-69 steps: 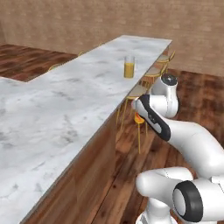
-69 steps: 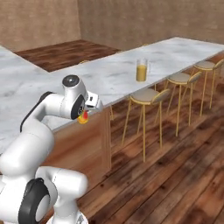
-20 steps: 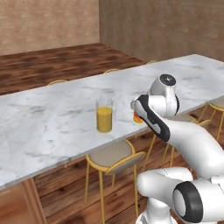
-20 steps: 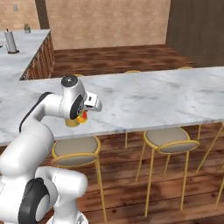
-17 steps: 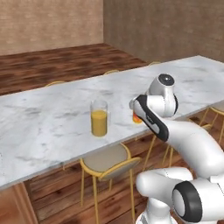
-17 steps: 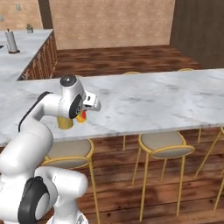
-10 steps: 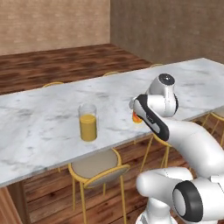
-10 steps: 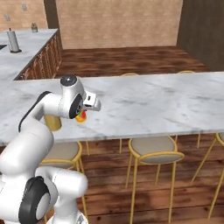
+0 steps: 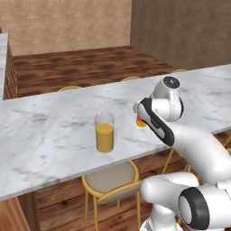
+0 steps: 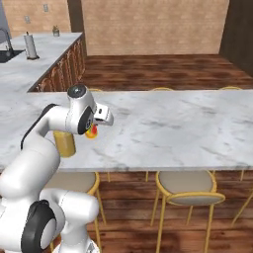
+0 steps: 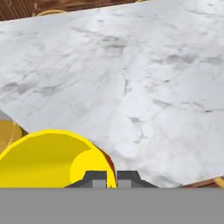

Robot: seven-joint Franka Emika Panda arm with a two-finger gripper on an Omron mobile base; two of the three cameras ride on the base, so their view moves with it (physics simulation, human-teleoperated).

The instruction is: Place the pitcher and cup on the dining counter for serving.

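**Cup held over the table edge, pitcher already set down**

Nearest, in the hand view, the end effector [image 11: 111, 178] shows two dark finger tips close together at the rim of the yellow cup [image 11: 52, 159]; its wall runs between them, so the fingers are pinched on the rim and hold the cup. A red mark shows on the cup's side just past the tips.

From the left base view the cup [image 9: 140, 121] is a small orange-yellow patch tucked behind the arm's hand, above the table [image 9: 54, 131] near its front edge; I cannot tell whether it touches the marble. In the right base view it [image 10: 91, 131] peeps out under the hand, again over the table's [image 10: 173, 128] near edge.

The pitcher [image 9: 104, 132] stands upright on the table, left of the cup and apart from it, amber liquid filling its lower half. In the right base view only its upper part is hidden behind the arm.

Stools [image 9: 109, 179] sit tucked under the near edge. Further off, wooden floor [image 10: 158, 69] and brick wall lie beyond the table.
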